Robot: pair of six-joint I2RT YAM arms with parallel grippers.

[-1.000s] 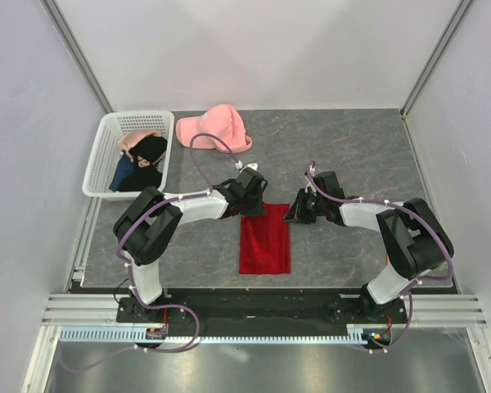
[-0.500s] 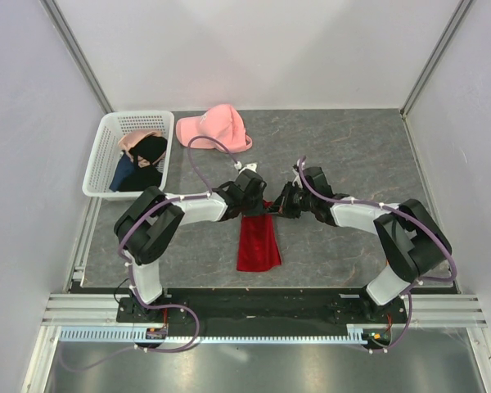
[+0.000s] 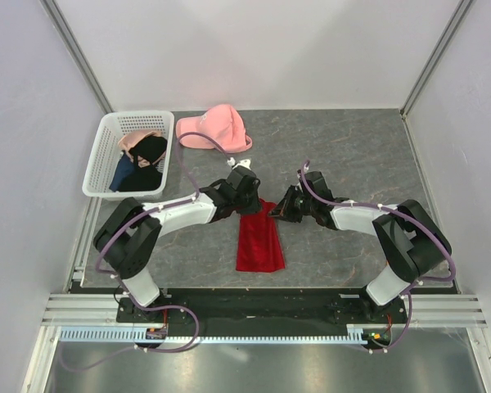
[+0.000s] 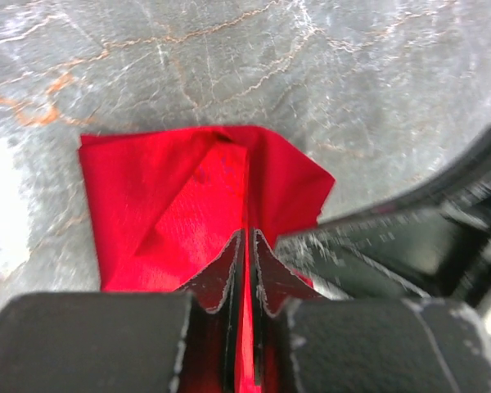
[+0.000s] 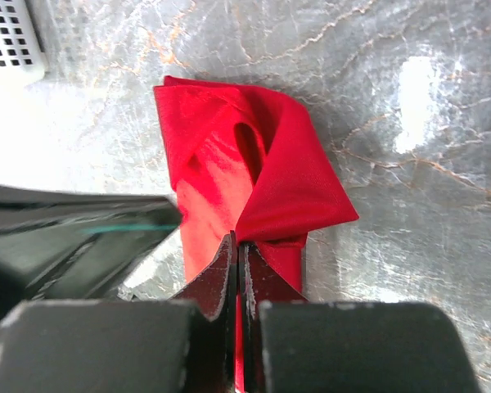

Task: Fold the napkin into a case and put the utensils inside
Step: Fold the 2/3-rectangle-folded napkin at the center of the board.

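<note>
The red napkin [image 3: 258,241] hangs as a narrow strip in the middle of the table, its far end lifted and bunched between both arms. My left gripper [image 3: 250,205] is shut but empty above the napkin; in the left wrist view red cloth [image 4: 188,196] lies beneath the closed jaws of that gripper [image 4: 247,246]. My right gripper [image 3: 277,209] is shut on the far right corner; the right wrist view shows a fold of napkin [image 5: 254,180] pinched at that gripper's tips [image 5: 237,246]. The two grippers sit close together. No utensils are in view.
A white basket [image 3: 98,168] with black, blue and pink garments stands at the left. A pink cap [image 3: 217,128] lies at the far middle. White walls enclose the grey marbled table [image 3: 352,147].
The right gripper has drawn in and lifted the napkin's far right corner; the flat red rectangle has become a narrower, bunched strip. The left arm has swung its elbow out to the left and raised its gripper.
</note>
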